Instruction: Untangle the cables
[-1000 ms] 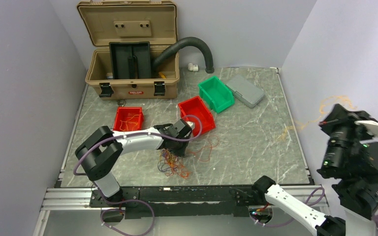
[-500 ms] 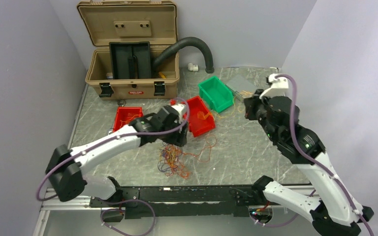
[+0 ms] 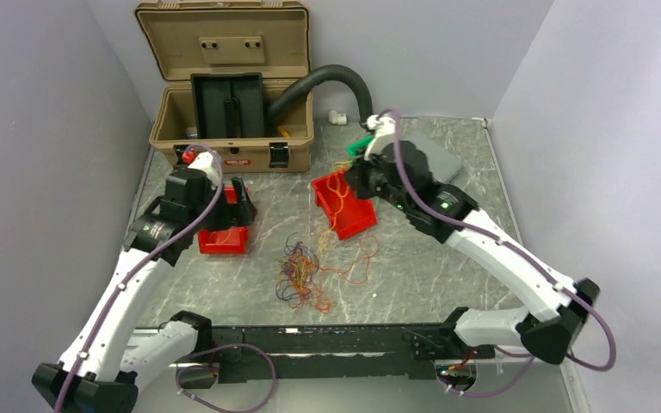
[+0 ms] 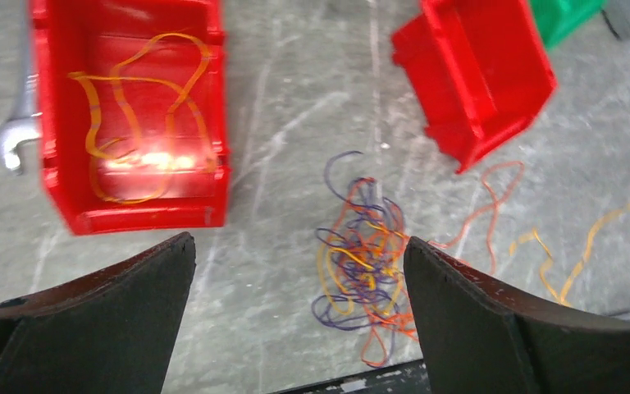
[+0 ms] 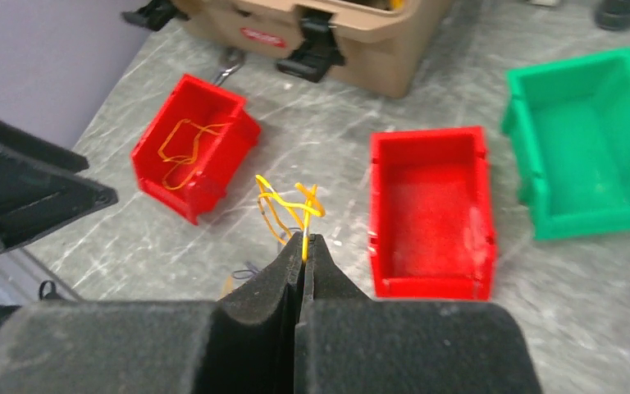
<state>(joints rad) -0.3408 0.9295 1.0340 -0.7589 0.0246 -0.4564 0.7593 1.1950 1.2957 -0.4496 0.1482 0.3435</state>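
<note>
The cables lie as a tangle (image 3: 300,280) of orange, yellow and purple wires on the grey table, also seen as the tangle (image 4: 361,263) in the left wrist view. A loose orange strand (image 3: 359,258) trails to its right. My left gripper (image 3: 232,209) hangs over the left red bin (image 3: 222,242); its jaws (image 4: 299,242) are open and empty. That bin (image 4: 131,215) holds an orange cable (image 4: 139,123). My right gripper (image 3: 355,176) is above the middle red bin (image 3: 367,220). It is shut (image 5: 306,240) on a curled yellow cable (image 5: 291,205), which dangles as a thin strand (image 3: 342,191).
An open tan case (image 3: 232,129) and a black hose (image 3: 336,77) stand at the back. A green bin (image 5: 582,148) sits right of the middle red bin (image 5: 431,205), with a grey box (image 3: 443,159) to its right. A wrench (image 4: 12,139) lies left of the left bin.
My left gripper has opened and swung left from the tangle to above the left red bin. My right arm has swept in from the far right with the yellow cable, to above the middle red bin.
</note>
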